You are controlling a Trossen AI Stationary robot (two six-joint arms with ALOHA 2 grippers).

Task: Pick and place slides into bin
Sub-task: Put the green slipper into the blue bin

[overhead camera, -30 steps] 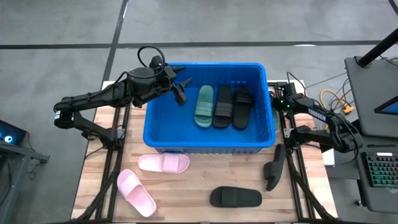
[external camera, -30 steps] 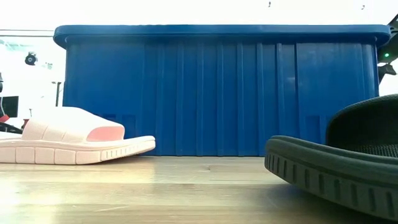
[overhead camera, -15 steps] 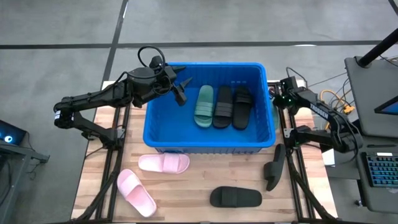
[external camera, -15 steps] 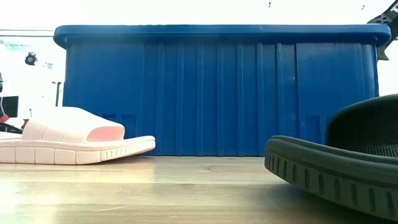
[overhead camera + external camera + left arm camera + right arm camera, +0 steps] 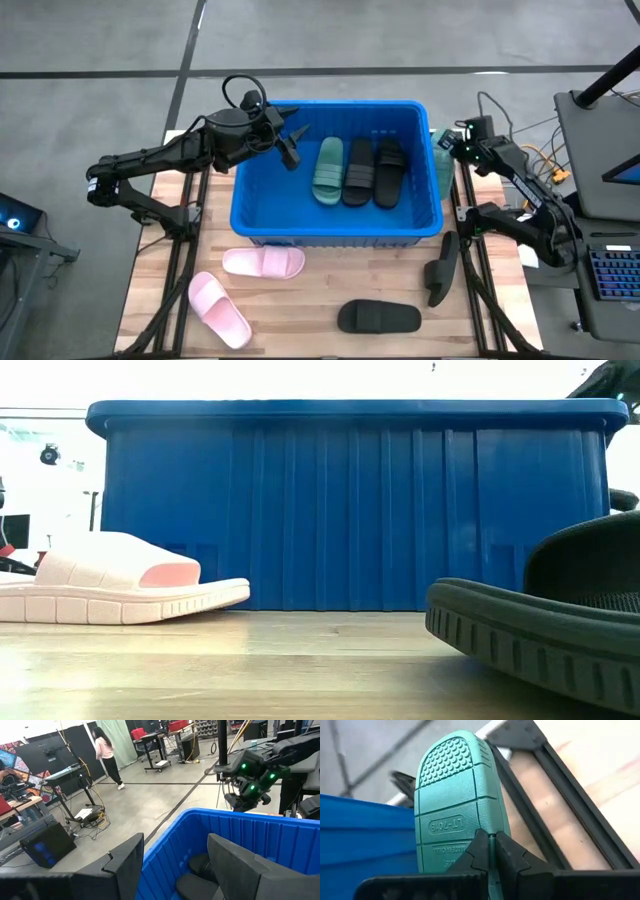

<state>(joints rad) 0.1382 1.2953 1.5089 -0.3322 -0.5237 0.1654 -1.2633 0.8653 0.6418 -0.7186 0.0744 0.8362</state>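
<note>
The right claw [image 5: 490, 851] pinches a green slide [image 5: 457, 800] at the bin's [image 5: 335, 225] right rim. The left claw [image 5: 290, 148] hangs open over the bin's left edge.

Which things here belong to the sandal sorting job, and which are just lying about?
Job:
- bright blue ribbed plastic bin
- sage green foam slide in bin
- two black foam slides in bin
- two light pink foam slides on table
- two black foam slides on table
- green slide gripped by right gripper

Lying about:
- black keyboard
- orange cables
</note>
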